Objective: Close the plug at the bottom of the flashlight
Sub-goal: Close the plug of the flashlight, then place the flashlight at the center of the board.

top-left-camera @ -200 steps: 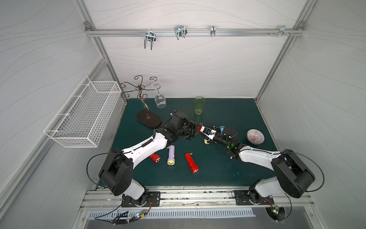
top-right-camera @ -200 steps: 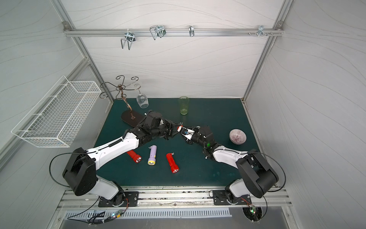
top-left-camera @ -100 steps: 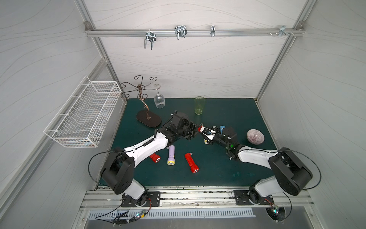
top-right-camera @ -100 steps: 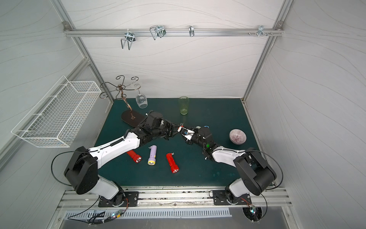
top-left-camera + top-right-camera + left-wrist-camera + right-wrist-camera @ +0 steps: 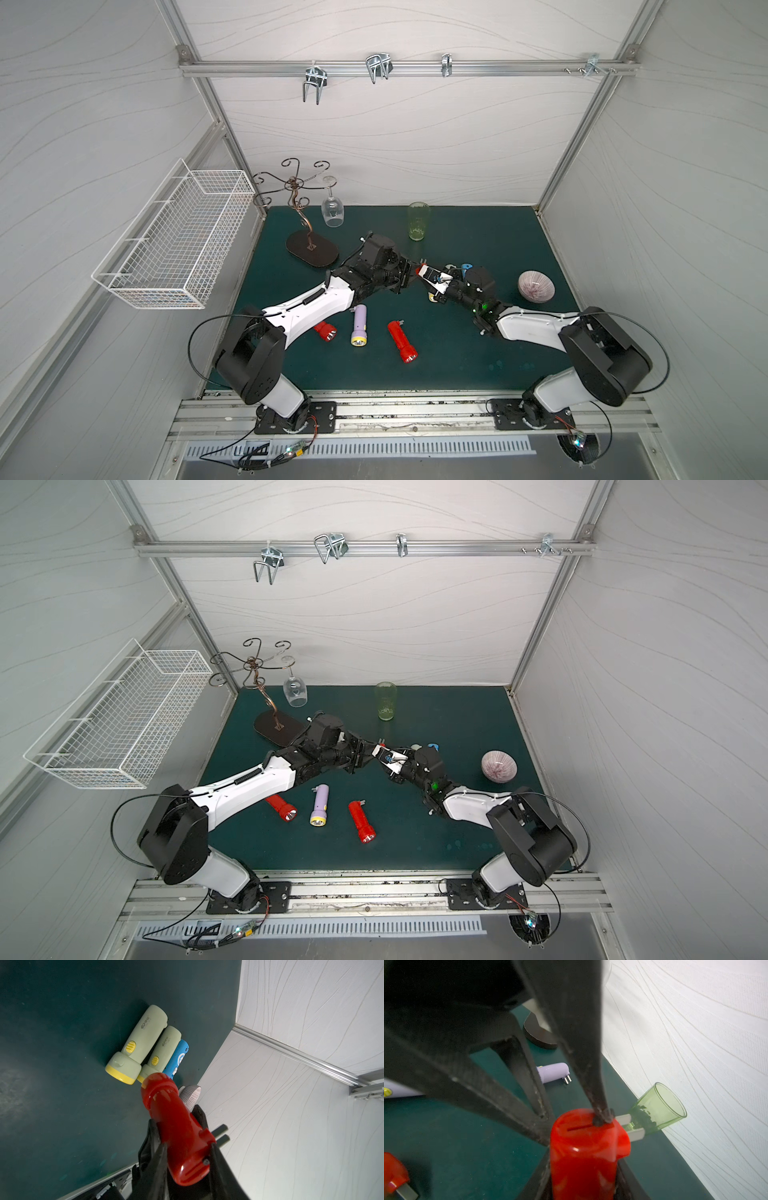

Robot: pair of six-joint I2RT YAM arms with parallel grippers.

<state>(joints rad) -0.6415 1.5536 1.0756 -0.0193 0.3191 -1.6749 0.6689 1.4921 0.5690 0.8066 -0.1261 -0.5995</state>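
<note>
Flashlight (image 5: 582,1159) in right gripper (image 5: 435,284), plug (image 5: 622,1142) out (left gripper (image 5: 574,1121) pinching)

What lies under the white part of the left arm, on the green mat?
A red flashlight lies there; in both top views only its head end with the lens shows. Its rear end, and so its plug, is covered by the left arm.

3 white wavy walls (image 5: 395,137), alu rail (image 5: 519,68) w/ hooks (image 5: 378,70), dark-green mat (image 5: 478,365).
</note>
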